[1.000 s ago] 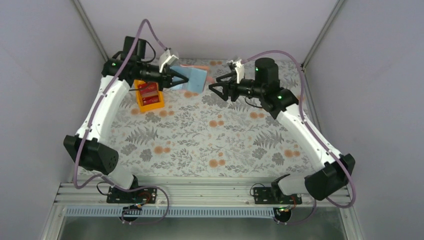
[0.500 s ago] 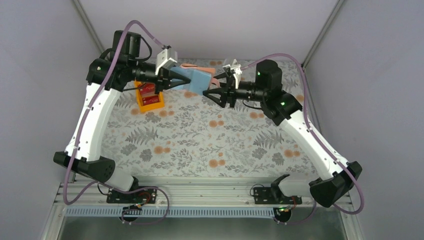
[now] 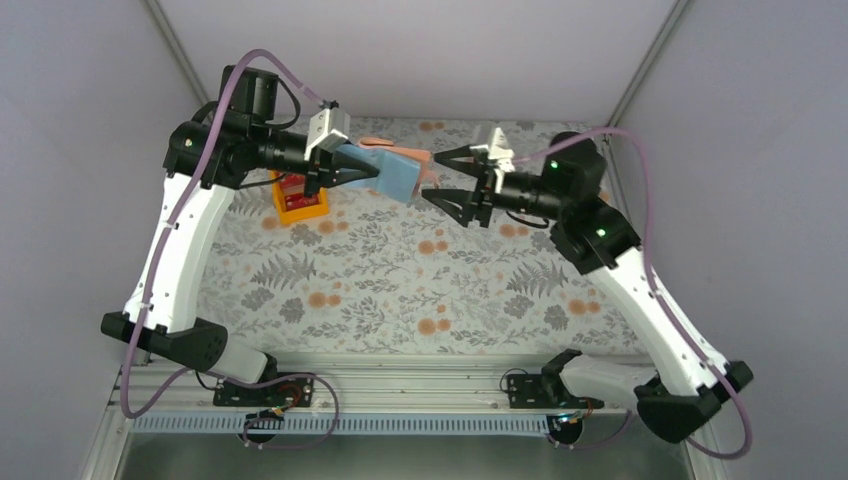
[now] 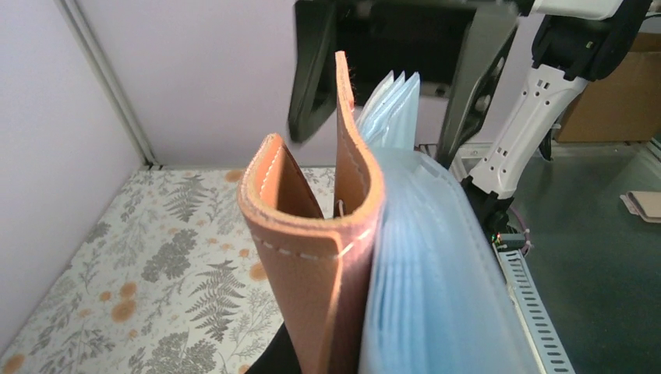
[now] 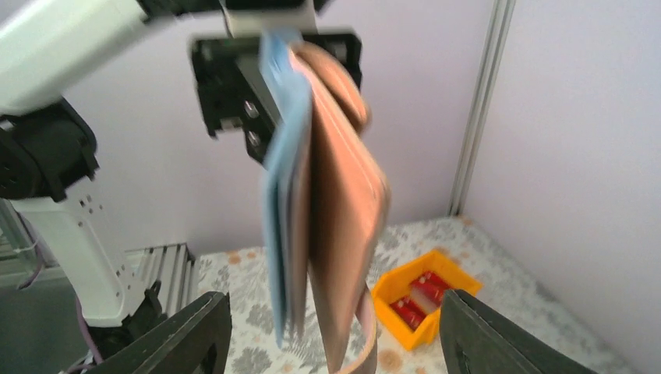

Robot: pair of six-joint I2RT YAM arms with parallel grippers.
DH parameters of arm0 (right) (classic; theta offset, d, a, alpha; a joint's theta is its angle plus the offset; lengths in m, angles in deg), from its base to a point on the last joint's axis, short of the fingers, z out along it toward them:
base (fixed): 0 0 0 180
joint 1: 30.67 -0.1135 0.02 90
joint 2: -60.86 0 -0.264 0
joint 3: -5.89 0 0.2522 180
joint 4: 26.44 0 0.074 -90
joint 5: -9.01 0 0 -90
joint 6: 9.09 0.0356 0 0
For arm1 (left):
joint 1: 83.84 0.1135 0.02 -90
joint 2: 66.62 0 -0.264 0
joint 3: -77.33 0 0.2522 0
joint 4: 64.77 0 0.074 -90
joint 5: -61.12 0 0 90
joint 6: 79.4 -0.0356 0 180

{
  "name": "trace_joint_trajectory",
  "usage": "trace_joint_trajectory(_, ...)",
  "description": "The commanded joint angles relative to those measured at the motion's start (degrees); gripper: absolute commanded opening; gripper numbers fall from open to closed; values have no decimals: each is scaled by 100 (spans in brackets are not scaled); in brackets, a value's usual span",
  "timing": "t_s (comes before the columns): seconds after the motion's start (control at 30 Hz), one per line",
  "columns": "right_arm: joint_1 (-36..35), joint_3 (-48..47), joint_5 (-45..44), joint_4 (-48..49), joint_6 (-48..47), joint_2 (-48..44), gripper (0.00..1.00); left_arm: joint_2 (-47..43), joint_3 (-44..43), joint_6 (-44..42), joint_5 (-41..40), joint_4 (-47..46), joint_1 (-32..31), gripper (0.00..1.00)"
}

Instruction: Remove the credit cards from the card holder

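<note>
The card holder (image 3: 398, 172), tan with a light blue lining, hangs in the air at the back of the table. My left gripper (image 3: 370, 176) is shut on its left end. In the left wrist view the tan cover (image 4: 312, 257) and the blue pockets (image 4: 429, 273) fill the middle of the frame and hide my fingers. My right gripper (image 3: 431, 175) is open, with its fingertips at the holder's free end and one on each side. In the right wrist view the holder (image 5: 339, 210) hangs edge-on between the spread fingers (image 5: 183, 335), touching neither. Red credit cards (image 3: 293, 187) (image 5: 415, 300) lie in an orange tray. I see no card in the holder.
The orange tray (image 3: 303, 208) (image 5: 427, 331) stands on the floral table cover (image 3: 400, 280) at the back left, below the left arm. Pale walls and metal corner posts (image 5: 477, 109) close in the back and sides.
The left arm has lifted the card holder. The right gripper has opened wider and its forearm has swung round to face the holder's free end.
</note>
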State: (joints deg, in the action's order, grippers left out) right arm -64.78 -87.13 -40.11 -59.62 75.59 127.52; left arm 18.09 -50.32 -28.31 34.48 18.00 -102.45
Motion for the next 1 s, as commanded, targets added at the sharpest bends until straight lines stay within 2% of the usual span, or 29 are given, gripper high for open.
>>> trace_joint_trajectory(0.0, -3, -104, -186, 209, -24, -286, 68, -152, 8, -250, 365, 49, -47, 2)
trace_joint_trajectory(0.27, -96, -310, 63, 246, 231, 133, 68, -145, -36, -283, 591, 93, -63, 2)
trace_joint_trajectory(0.43, -110, -414, 92, 144, 211, 208, 58, -173, -7, -404, 604, 165, -69, 2)
trace_joint_trajectory(0.77, -330, -605, 596, 117, 281, 482, 71, -132, 74, -45, 366, -118, -71, 2)
trace_joint_trajectory(0.87, -458, -601, 488, 304, 426, 527, 71, -133, 120, 49, 215, -211, -64, 2)
trace_joint_trajectory(0.97, -568, -627, 87, 447, 583, 609, 63, -130, 138, 63, 261, -217, -71, 2)
